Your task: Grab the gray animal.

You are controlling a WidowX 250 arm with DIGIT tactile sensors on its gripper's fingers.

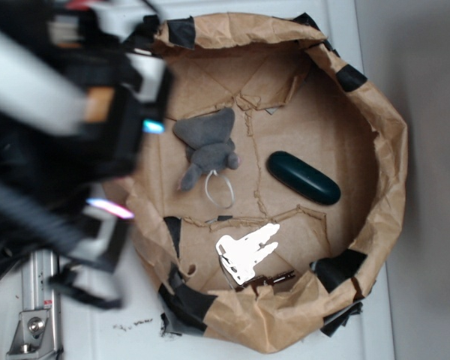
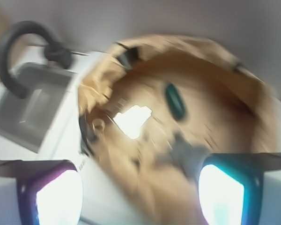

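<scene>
The gray animal (image 1: 208,147), a small plush elephant with floppy ears and a white string loop, lies on the floor of a brown paper basin (image 1: 375,120), at its left side. My gripper (image 1: 127,169) is blurred at the left, over the basin's left rim, just left of the elephant and apart from it. In the wrist view the gripper (image 2: 140,197) is open and empty, its two fingers (image 2: 222,192) wide apart at the bottom. The elephant (image 2: 187,152) shows blurred beside the right finger.
A dark green oval case (image 1: 303,177) lies right of the elephant; it also shows in the wrist view (image 2: 175,100). A white key-shaped piece (image 1: 245,251) lies near the front wall. Black tape patches the rim. A gray sink with a dark faucet (image 2: 14,56) stands left of the basin in the wrist view.
</scene>
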